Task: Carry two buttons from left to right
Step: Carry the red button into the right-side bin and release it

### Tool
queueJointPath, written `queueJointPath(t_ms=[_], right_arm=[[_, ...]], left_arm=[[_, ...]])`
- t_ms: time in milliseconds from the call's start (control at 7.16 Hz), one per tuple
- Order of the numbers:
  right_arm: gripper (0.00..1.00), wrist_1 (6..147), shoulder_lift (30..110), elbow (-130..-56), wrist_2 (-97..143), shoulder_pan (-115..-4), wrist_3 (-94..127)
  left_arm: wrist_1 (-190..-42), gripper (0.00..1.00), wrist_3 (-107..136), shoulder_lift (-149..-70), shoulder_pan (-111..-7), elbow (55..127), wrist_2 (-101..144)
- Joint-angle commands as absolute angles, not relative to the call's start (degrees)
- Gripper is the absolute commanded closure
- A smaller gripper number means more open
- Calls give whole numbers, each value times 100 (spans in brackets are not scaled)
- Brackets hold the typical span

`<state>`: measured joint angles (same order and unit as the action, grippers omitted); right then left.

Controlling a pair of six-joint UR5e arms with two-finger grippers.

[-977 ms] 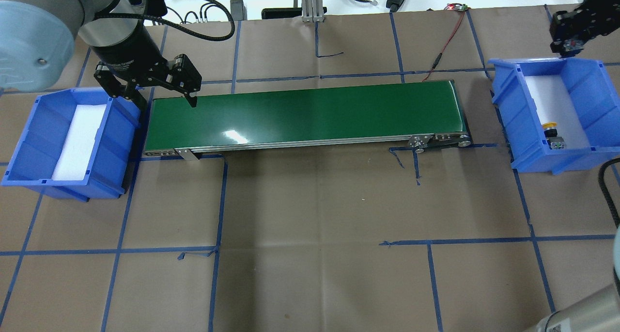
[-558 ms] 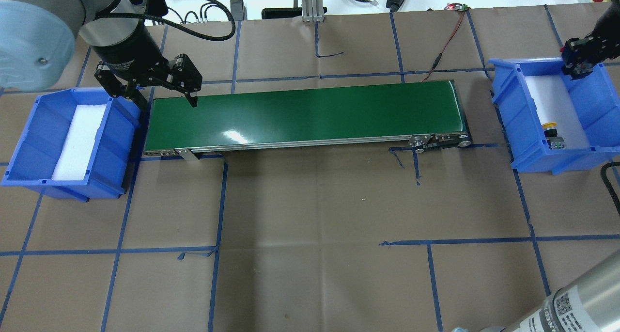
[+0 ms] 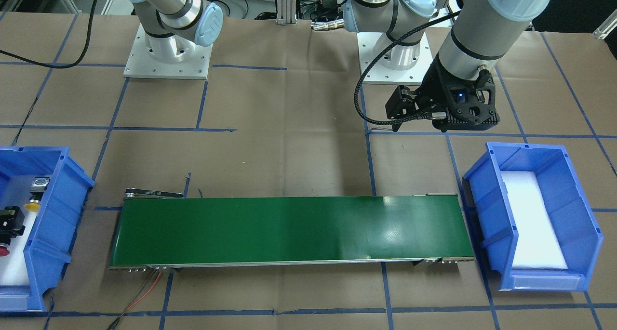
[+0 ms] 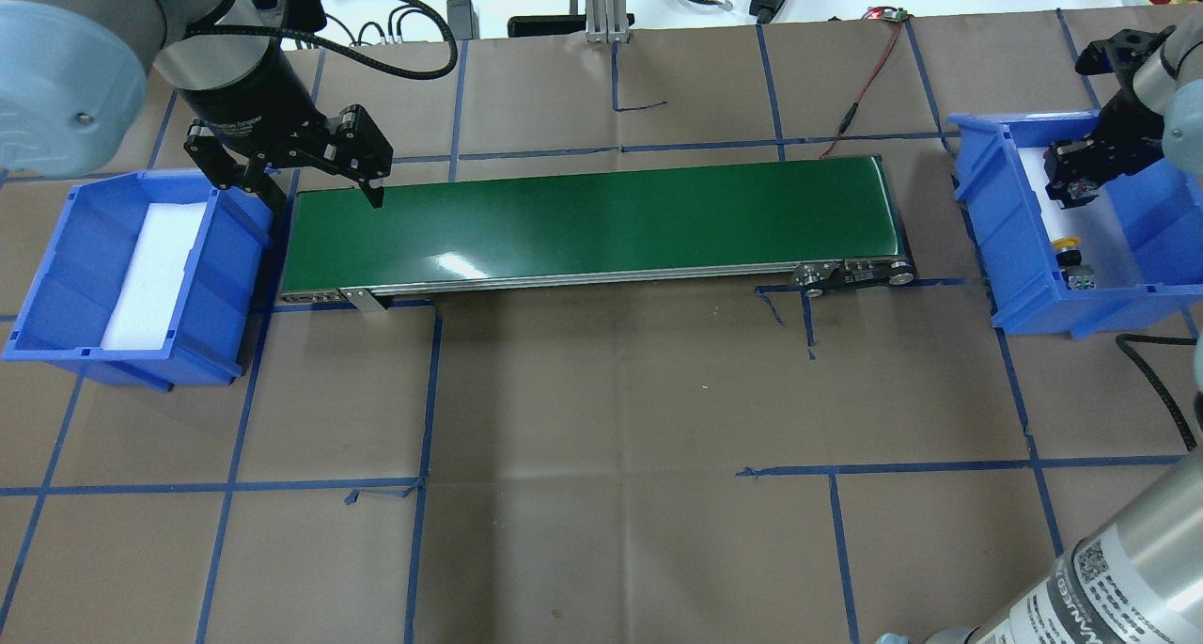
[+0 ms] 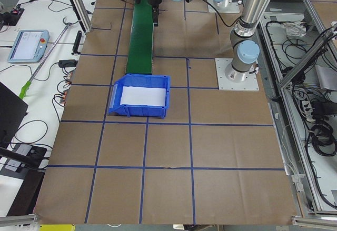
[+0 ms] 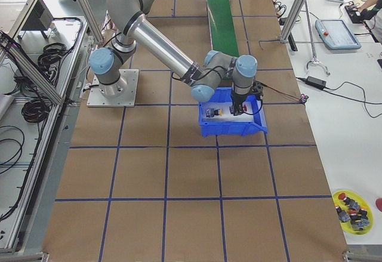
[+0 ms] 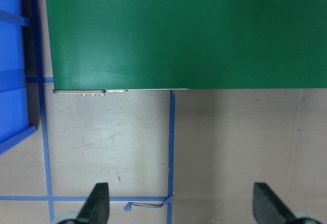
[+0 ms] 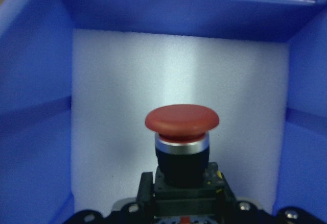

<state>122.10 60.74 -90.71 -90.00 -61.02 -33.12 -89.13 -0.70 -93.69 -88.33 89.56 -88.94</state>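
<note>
Judging by how things lie, the transfer is almost finished. One piece, the yellow button [image 4: 1067, 243], already rests on the white foam [image 4: 1107, 235] of the right bin [image 4: 1034, 317], toward its near end. The right gripper [image 4: 1071, 176] has its jaws closed on the body of the red button [image 8: 181, 123] and holds it low between the bin walls, farther in than the yellow one. Whether it touches the foam cannot be told. Left to do, I judge: let go and draw clear. No button shows in the left bin [image 4: 122, 362] or on the green conveyor belt [image 4: 592, 221]. The left gripper [image 4: 325, 200] hangs over the belt's left end, jaws spread wide, holding nothing.
</note>
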Motion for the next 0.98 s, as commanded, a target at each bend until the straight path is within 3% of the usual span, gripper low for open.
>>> queueJointPath(t_ms=[0, 140, 279, 558, 838], right_arm=[[94, 12226, 5872, -9088, -9000, -6100, -3305], [70, 12226, 5871, -9053, -9000, -6100, -3339], [19, 12226, 5880, -9035, -8974, -6100, -3322], [9, 12226, 5889, -8991, -8982, -6100, -3331], [9, 12226, 5932, -8974, -8982, -6100, -3331]], left_arm=[[-8912, 0, -70, -9369, -8833, 8956, -8895], [-8912, 0, -70, -9369, -8833, 8956, -8895], [-8912, 0, -70, -9369, -8833, 8956, -8895], [-8912, 0, -70, -9369, -8833, 8956, -8895], [-8921, 0, -70, -9369, -8833, 8956, -8895]])
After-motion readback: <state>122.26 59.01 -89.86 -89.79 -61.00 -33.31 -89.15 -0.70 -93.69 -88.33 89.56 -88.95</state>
